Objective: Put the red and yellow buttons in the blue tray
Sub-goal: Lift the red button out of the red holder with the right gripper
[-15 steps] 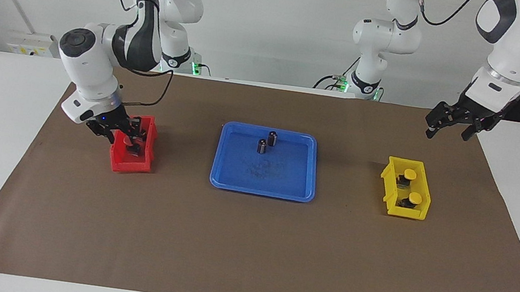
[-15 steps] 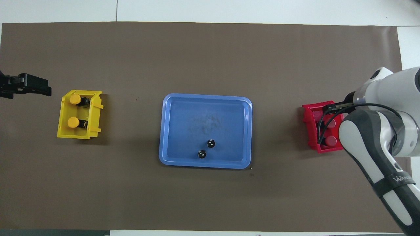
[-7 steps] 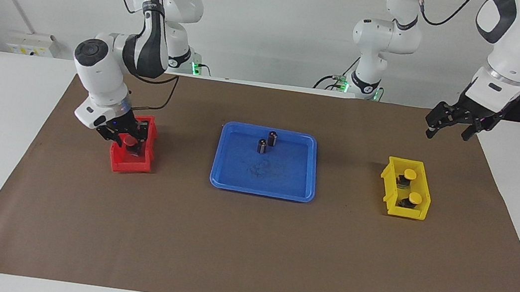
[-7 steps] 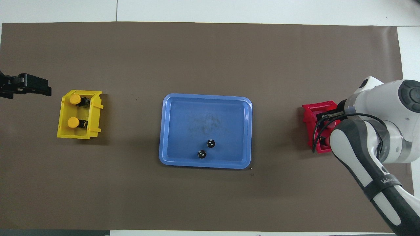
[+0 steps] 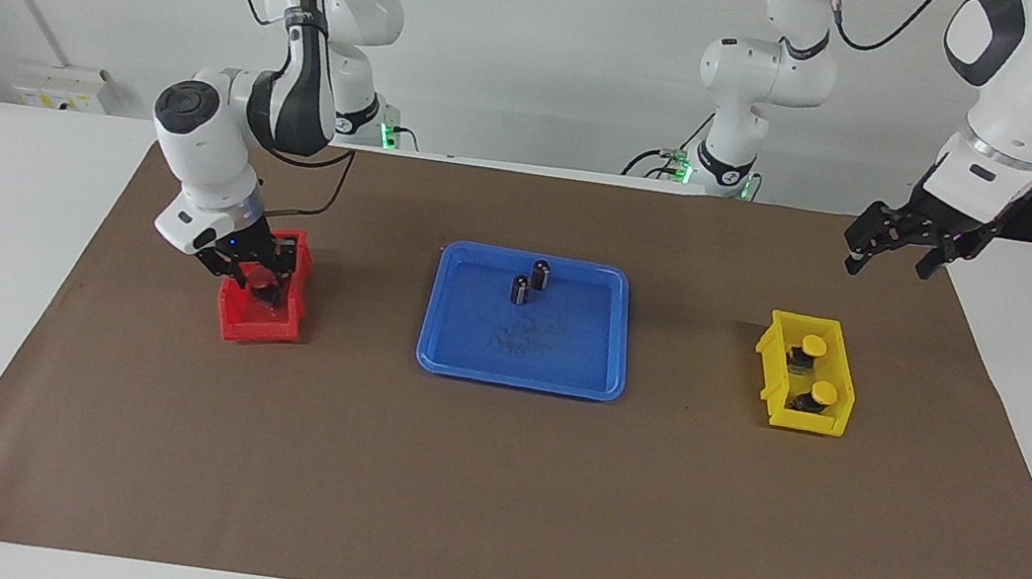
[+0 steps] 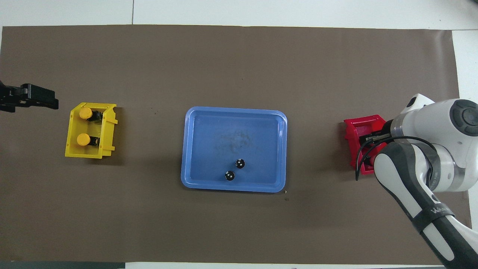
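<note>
A red button [image 5: 257,276] sits beneath the partly open fingers of the right gripper [image 5: 250,279], which is lowering into the red bin [image 5: 261,321] at the right arm's end of the surface; the arm hides most of the bin from above, so a second red button, if it lies there, cannot be made out. Two yellow buttons [image 6: 85,126] stand upright in the yellow bin [image 6: 89,153] at the left arm's end, one nearer to the robots than the other. Between the bins rests the blue tray [image 6: 194,149], holding only two dark capless cylinders [image 6: 235,169], upright and just beside each other near its robot-side rim. The left gripper [image 5: 890,251] hangs over the brown mat [image 5: 489,495] near the yellow bin, fingers spread wide and holding nothing, the arm waiting.
</note>
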`<state>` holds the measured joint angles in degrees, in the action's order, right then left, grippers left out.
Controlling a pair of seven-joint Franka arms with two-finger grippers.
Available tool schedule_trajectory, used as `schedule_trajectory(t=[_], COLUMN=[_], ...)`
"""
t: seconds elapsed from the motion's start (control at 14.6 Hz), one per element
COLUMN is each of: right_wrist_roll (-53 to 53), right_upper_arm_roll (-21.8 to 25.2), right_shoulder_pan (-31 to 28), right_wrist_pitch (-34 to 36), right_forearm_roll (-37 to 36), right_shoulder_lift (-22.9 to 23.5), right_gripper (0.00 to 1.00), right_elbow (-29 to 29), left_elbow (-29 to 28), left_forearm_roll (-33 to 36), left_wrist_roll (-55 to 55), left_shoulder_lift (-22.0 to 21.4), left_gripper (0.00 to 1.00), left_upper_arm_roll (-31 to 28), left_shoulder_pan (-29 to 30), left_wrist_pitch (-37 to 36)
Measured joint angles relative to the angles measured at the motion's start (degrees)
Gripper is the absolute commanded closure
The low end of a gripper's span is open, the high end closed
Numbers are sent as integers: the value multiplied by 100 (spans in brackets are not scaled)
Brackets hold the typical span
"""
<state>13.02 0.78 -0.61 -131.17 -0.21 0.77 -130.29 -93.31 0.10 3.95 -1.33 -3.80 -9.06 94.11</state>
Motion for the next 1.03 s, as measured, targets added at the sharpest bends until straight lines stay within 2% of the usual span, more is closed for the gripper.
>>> schedule_trajectory(t=[0.14, 0.27, 0.41, 0.62, 0.75, 1.03], right_wrist_roll=[97, 104, 105, 105, 105, 12], right_upper_arm_roll=[4, 8, 8, -11, -25, -43], right_shoulder_pan=[-56, -62, -61, -43, -36, 233], right_wrist_pitch=[-2, -2, -2, 68, 711, 2755], right_forearm_roll=[0, 0, 0, 0, 0, 44], right_shoulder_lift=[-24, -33, -35, -35, 12, 515], right_gripper=[54, 73, 83, 83, 83, 83], right_elbow=[-28, -37, -43, 81, 641, 2987], left_elbow=[0, 0, 0, 0, 0, 0], left_forearm_roll=[0, 0, 0, 0, 0, 0], left_wrist_roll=[0, 0, 0, 0, 0, 0], left_shoulder_lift=[0, 0, 0, 0, 0, 0], left_gripper=[0, 0, 0, 0, 0, 0], left_upper_arm_roll=[0, 0, 0, 0, 0, 0], left_shoulder_pan=[0, 0, 0, 0, 0, 0], left_wrist_pitch=[0, 0, 0, 0, 0, 0])
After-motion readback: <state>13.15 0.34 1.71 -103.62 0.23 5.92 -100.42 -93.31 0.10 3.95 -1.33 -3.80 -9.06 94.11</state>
